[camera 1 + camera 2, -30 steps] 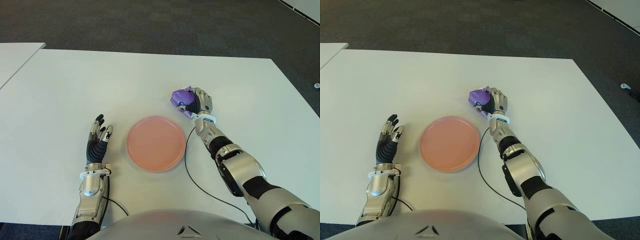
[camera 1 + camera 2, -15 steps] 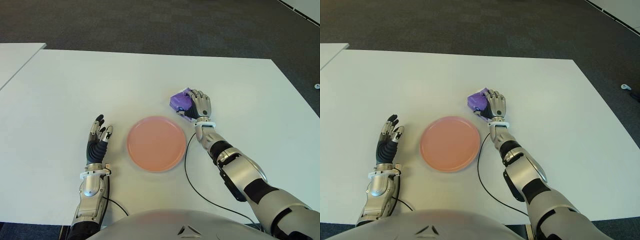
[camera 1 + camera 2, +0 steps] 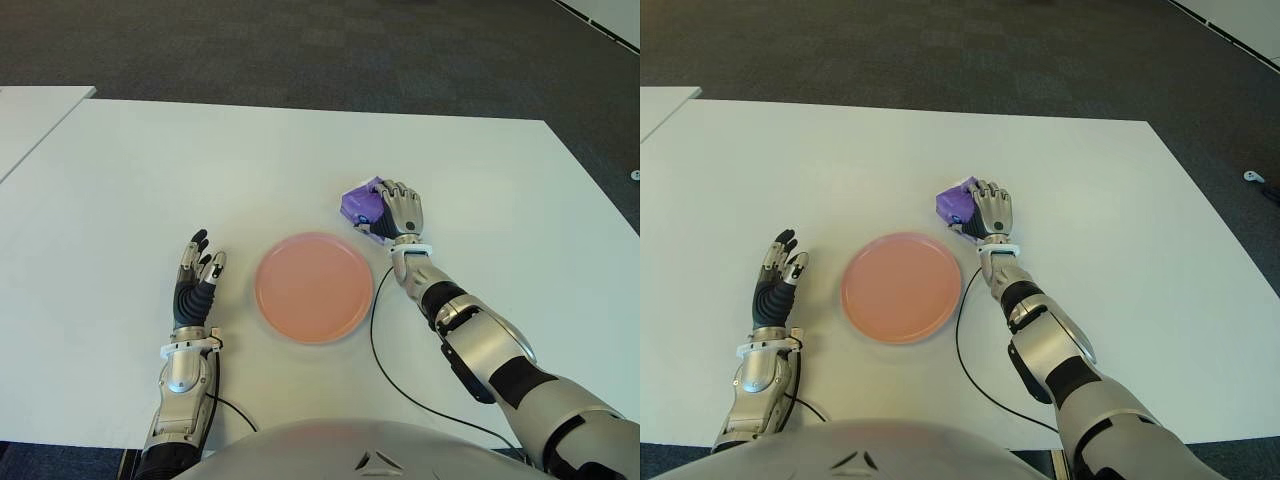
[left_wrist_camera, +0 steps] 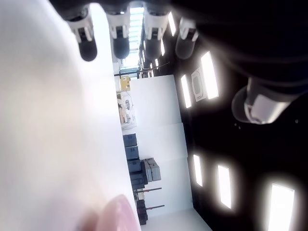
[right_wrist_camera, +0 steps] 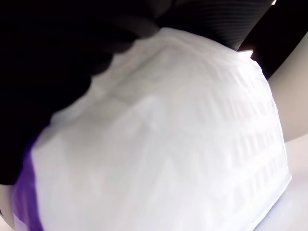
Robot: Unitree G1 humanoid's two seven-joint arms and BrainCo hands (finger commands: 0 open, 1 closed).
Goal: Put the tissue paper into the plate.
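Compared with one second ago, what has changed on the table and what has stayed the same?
The right robot hand stayed closed over the purple tissue pack and barely moved; it is not yet above the pink plate. The plate and the open left robot hand, left of the plate, stayed as they were.

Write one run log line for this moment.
right robot hand: grasping tissue pack | plate: empty | left robot hand: open, idle
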